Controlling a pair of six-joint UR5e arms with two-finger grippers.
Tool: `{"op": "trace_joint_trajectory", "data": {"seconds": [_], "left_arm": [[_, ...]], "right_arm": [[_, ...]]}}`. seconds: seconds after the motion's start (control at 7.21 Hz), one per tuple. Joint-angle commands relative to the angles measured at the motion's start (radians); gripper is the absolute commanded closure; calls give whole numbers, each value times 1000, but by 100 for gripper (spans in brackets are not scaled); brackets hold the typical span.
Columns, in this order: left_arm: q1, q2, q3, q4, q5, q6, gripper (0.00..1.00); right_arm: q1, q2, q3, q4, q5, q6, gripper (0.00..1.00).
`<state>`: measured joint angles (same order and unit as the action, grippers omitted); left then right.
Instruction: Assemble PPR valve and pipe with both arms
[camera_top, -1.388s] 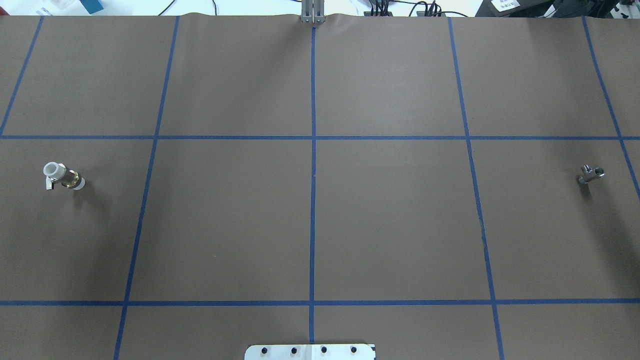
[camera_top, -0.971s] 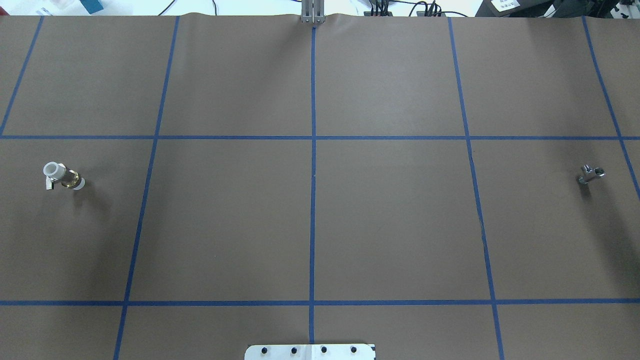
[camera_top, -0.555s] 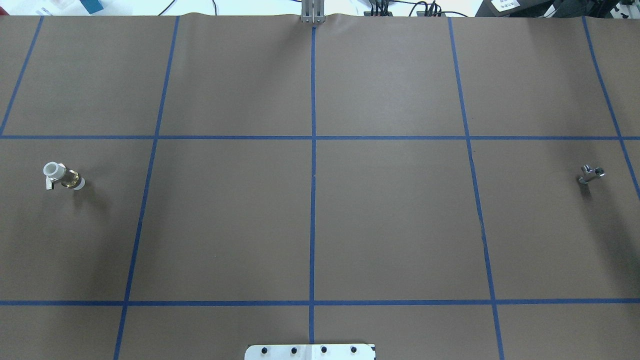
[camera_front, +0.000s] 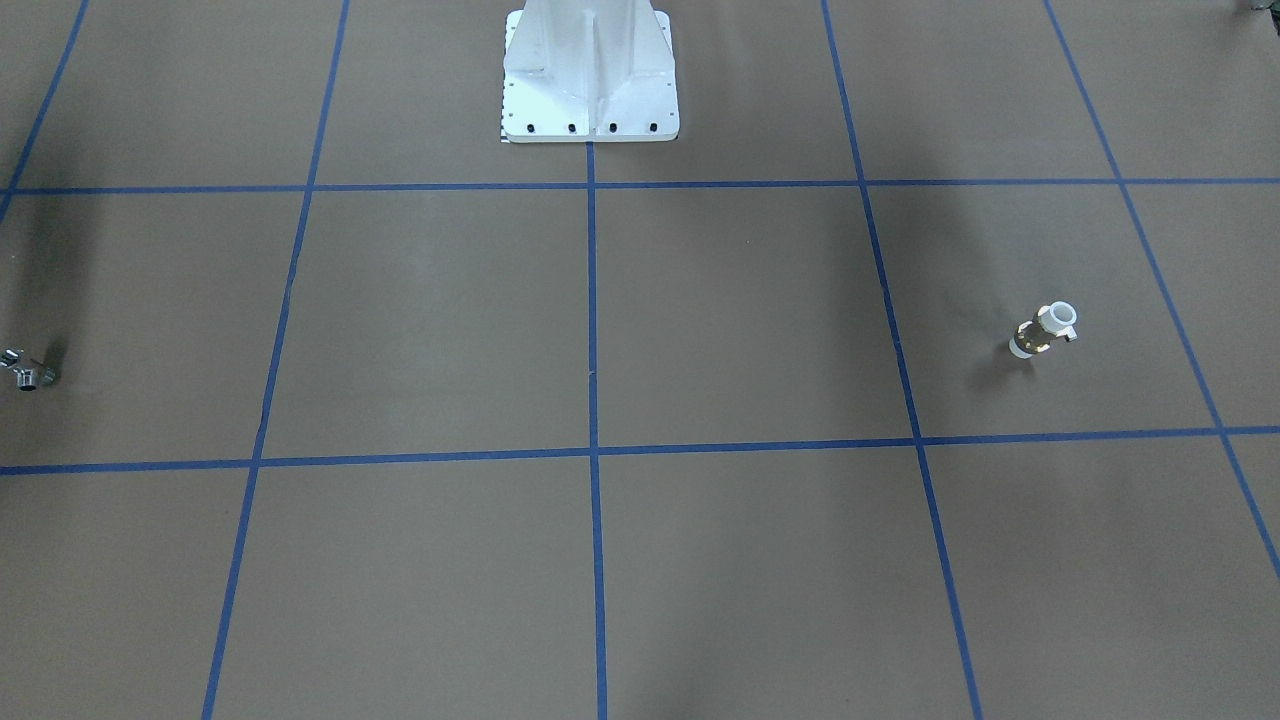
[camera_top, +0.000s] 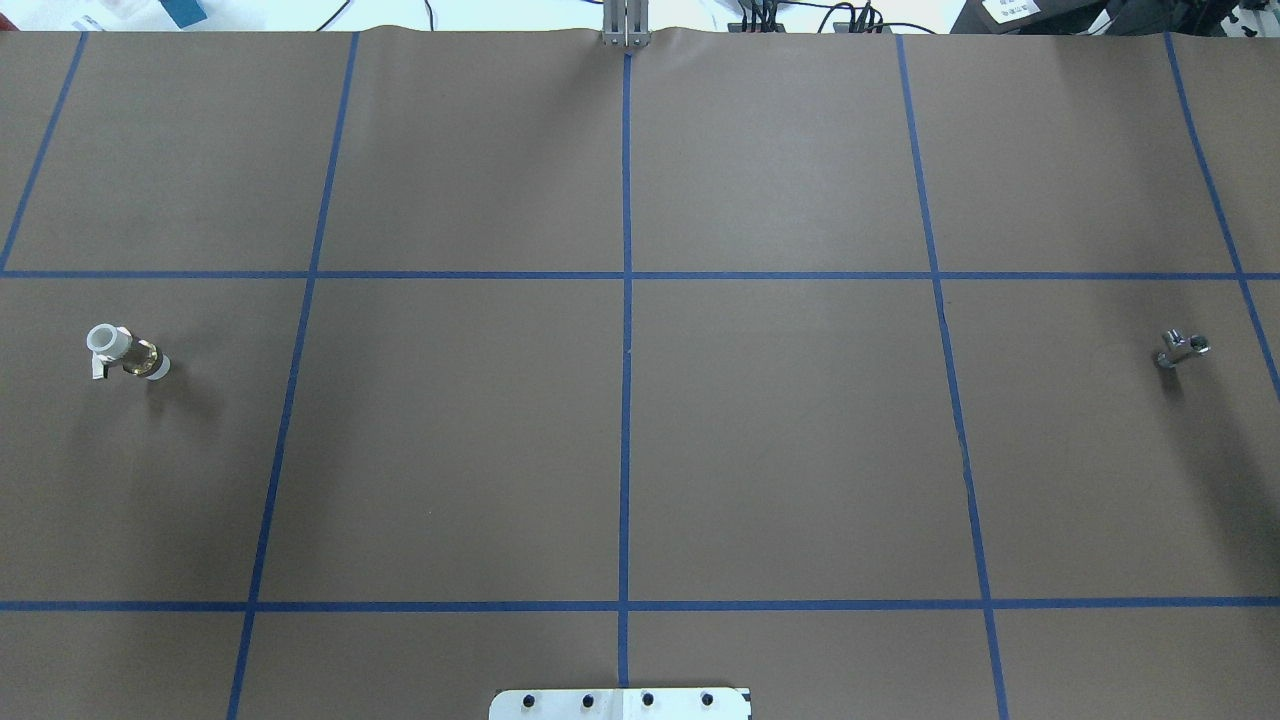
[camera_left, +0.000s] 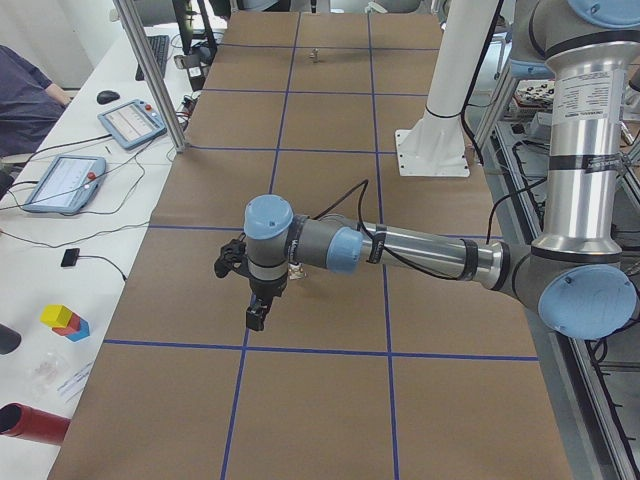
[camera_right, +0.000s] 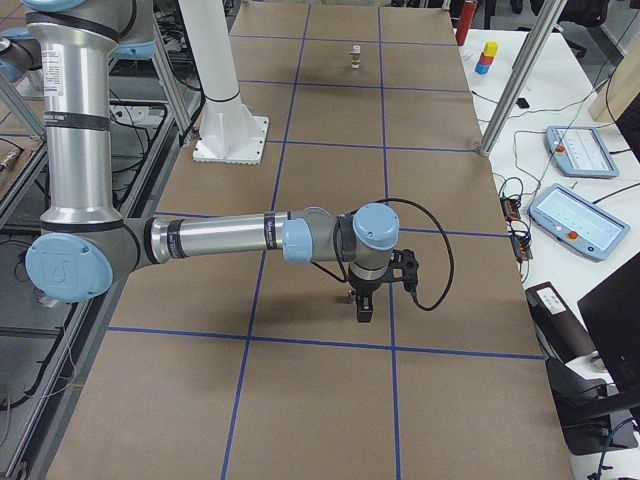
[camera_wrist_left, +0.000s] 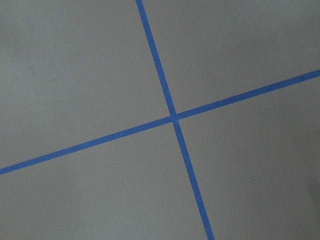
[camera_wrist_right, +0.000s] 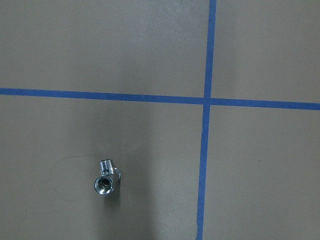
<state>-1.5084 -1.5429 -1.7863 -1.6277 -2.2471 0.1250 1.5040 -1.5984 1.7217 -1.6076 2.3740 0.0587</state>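
Note:
The PPR valve (camera_top: 127, 353), white ends and a brass middle, lies at the table's left; it also shows in the front-facing view (camera_front: 1043, 331) and far off in the right view (camera_right: 354, 55). The silver pipe (camera_top: 1182, 348) lies at the far right, also in the front-facing view (camera_front: 27, 370) and the right wrist view (camera_wrist_right: 106, 180). My left gripper (camera_left: 256, 318) points down over bare table, off to the valve's side. My right gripper (camera_right: 364, 306) points down over the pipe's area. Both show only in the side views, so I cannot tell whether they are open or shut.
Blue tape lines (camera_wrist_left: 174, 118) divide the brown table cover into a grid. The white robot pedestal (camera_front: 590, 70) stands at the near middle edge. A side bench holds tablets (camera_left: 130, 122), coloured blocks (camera_left: 64, 320) and a red cylinder (camera_left: 30, 422).

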Motion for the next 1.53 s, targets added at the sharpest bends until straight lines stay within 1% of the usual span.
{"op": "trace_joint_trajectory", "data": {"seconds": [0.0, 0.14, 0.28, 0.42, 0.69, 0.83, 1.11, 1.39], "left_arm": [[43, -16, -62, 6, -52, -262, 0], [127, -38, -89, -7, -61, -476, 0], [239, -49, -106, -9, -49, -616, 0], [313, -51, -105, -33, -13, -677, 0], [433, -43, -82, -137, 70, -844, 0], [468, -43, -52, -153, 107, -852, 0], [528, -54, -27, -155, 109, -849, 0], [539, -54, -15, -155, 109, -846, 0]], "right_arm": [[1, 0, 1, 0, 1, 0, 0], [1, 0, 1, 0, 2, 0, 0], [-1, 0, -2, 0, 2, 0, 0], [-1, 2, -4, 0, 1, 0, 0], [-1, 2, -8, 2, 1, 0, 0], [-1, 2, -8, 0, 2, 0, 0], [-1, 2, -7, 0, 2, 0, 0], [-1, 2, -8, 0, 1, -2, 0]]}}
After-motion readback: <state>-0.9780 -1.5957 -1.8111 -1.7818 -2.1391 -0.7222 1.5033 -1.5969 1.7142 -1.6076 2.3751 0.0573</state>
